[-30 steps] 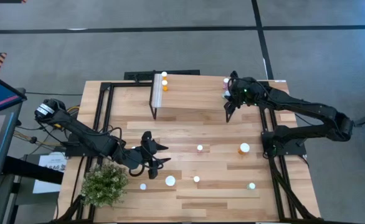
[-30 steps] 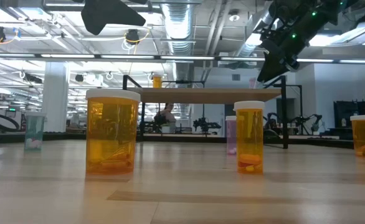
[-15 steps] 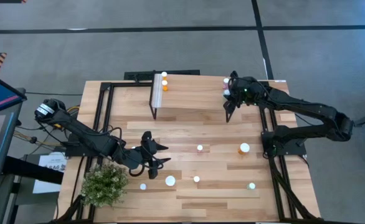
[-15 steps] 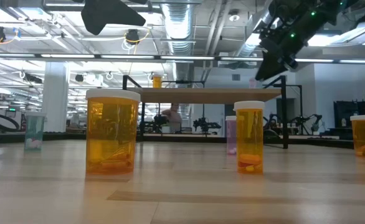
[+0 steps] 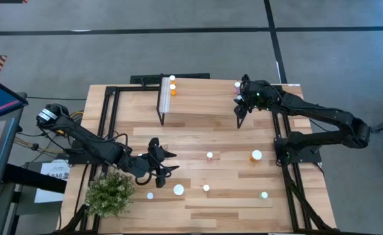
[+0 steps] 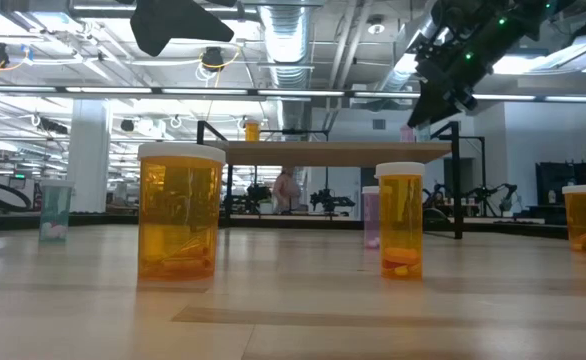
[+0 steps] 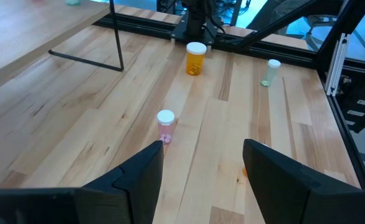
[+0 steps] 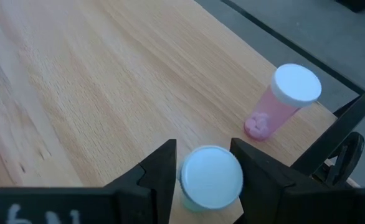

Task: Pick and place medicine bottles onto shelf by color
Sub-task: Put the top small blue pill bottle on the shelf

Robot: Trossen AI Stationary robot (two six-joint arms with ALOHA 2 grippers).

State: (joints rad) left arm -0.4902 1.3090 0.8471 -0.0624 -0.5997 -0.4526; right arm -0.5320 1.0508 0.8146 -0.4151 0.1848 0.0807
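Observation:
The shelf stands at the table's far side, with two orange medicine bottles at its left end. My right gripper hovers over its right end, open, its fingers on either side of a white-capped bottle that stands on the shelf top. A pink bottle stands just beyond it. My left gripper waits open over the near left table. More bottles stand on the table: pink, orange, pale green. My right gripper comes slanting down from the table's right side, with its fingers close beside the cap's rim. A thin gap shows on one side. Whether the other finger touches the cap, I cannot tell. The bottle stands upright on the shelf.
A potted plant sits at the near left corner. Black frame rails run along both table sides. Large orange bottles and a pale green one stand near the front edge.

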